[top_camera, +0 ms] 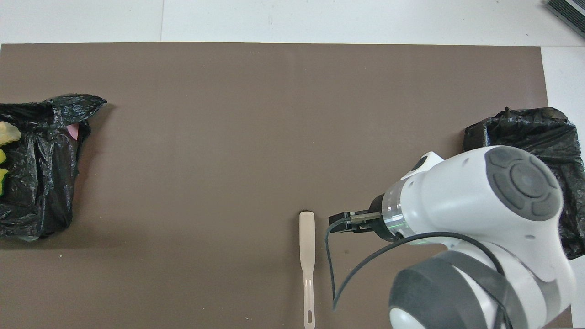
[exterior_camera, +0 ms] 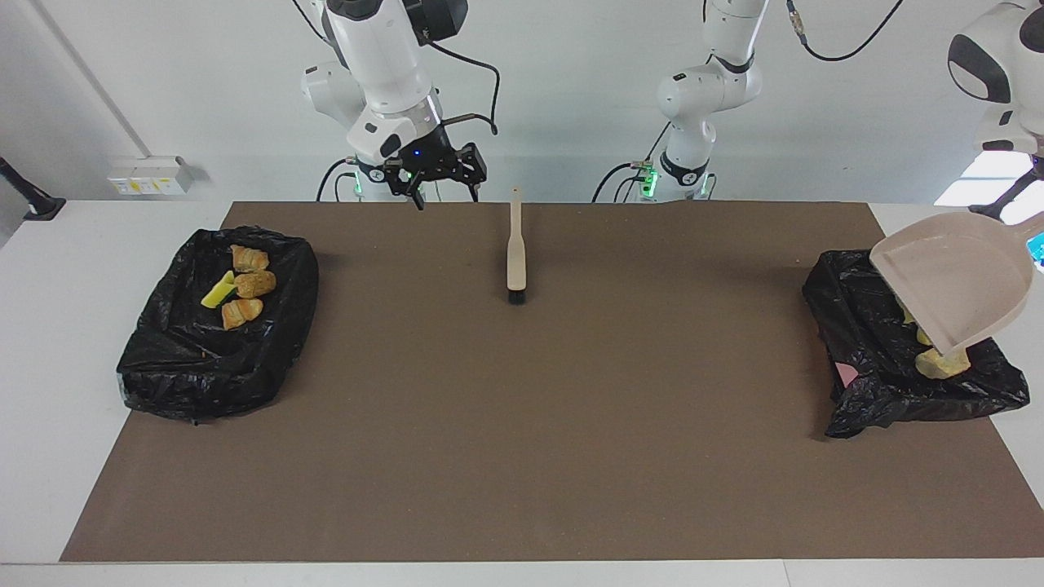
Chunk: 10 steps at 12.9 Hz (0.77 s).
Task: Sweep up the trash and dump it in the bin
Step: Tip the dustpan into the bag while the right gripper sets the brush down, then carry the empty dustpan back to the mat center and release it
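Note:
Both bins are lined with black bags. The bin [exterior_camera: 188, 367] at the right arm's end holds trash [exterior_camera: 242, 285]: bread-like lumps and a yellow sponge piece. At the left arm's end, the other bin [exterior_camera: 864, 326] [top_camera: 41, 183] holds a tan lump [exterior_camera: 942, 363] and yellow pieces [top_camera: 3, 157]. A beige dustpan [exterior_camera: 954, 281] hangs tilted over that bin, partly hiding the pieces. My left gripper [exterior_camera: 1039, 243], at the view's edge, is shut on its handle. My right gripper [exterior_camera: 447, 196] [top_camera: 338, 223] hangs open and empty beside the brush [exterior_camera: 515, 253] [top_camera: 307, 256].
The brush lies flat on the brown mat [exterior_camera: 522, 424], handle toward the robots and black bristles pointing away. In the overhead view the right arm's wrist [top_camera: 480, 205] covers most of the bin [top_camera: 539, 130] at its end. White table surrounds the mat.

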Each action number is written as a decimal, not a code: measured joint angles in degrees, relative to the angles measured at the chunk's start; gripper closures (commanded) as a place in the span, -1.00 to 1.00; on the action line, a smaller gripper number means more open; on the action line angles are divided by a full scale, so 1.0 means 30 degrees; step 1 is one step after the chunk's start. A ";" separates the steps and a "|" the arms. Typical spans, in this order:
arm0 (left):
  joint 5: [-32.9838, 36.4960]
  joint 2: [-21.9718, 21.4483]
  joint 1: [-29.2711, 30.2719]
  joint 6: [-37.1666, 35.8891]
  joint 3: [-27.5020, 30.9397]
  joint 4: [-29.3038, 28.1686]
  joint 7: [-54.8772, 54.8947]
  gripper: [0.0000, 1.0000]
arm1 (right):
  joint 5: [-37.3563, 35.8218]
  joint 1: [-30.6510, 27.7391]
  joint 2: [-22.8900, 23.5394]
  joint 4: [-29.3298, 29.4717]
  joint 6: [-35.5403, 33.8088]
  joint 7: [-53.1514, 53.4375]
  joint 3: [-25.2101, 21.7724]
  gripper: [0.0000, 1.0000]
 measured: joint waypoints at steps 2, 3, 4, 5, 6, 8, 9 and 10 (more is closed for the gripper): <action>-0.2173 -0.0007 -0.0084 -0.0765 -0.0002 -0.0041 -0.1645 1.00 | -0.1368 -0.0086 -0.0016 0.0902 0.0000 -0.0002 -0.1255 -1.00; -0.3310 -0.0015 -0.0221 -0.1198 -0.0007 -0.0063 -0.2795 1.00 | -0.1506 -0.0353 -0.0016 0.1182 0.0000 -0.0010 -0.1810 -1.00; -0.4451 -0.0050 -0.0428 -0.1558 -0.0011 -0.0103 -0.4221 1.00 | -0.1618 -0.0874 -0.0014 0.1354 0.0001 -0.0099 -0.2216 -1.00; -0.5300 -0.0105 -0.0781 -0.2013 -0.0044 -0.0153 -0.5771 1.00 | -0.1764 -0.1542 -0.0008 0.1593 0.0000 -0.0570 -0.2491 -1.00; -0.5820 -0.0164 -0.1358 -0.2606 -0.0075 -0.0202 -0.7486 1.00 | -0.2265 -0.2286 0.0007 0.1912 -0.0095 -0.1543 -0.2677 -1.00; -0.6923 -0.0260 -0.2819 -0.3778 -0.0143 -0.0253 -1.1214 1.00 | -0.3582 -0.3016 0.0037 0.2351 -0.0656 -0.3430 -0.3191 -1.00; -0.7405 -0.0315 -0.3589 -0.4289 -0.0176 -0.0264 -1.3118 1.00 | -0.3931 -0.3024 0.0051 0.2435 -0.0932 -0.3963 -0.3611 -1.00; -0.7708 -0.0376 -0.4408 -0.4710 -0.0196 -0.0277 -1.4920 1.00 | -0.4138 -0.3028 0.0064 0.2470 -0.1157 -0.4343 -0.4015 -1.00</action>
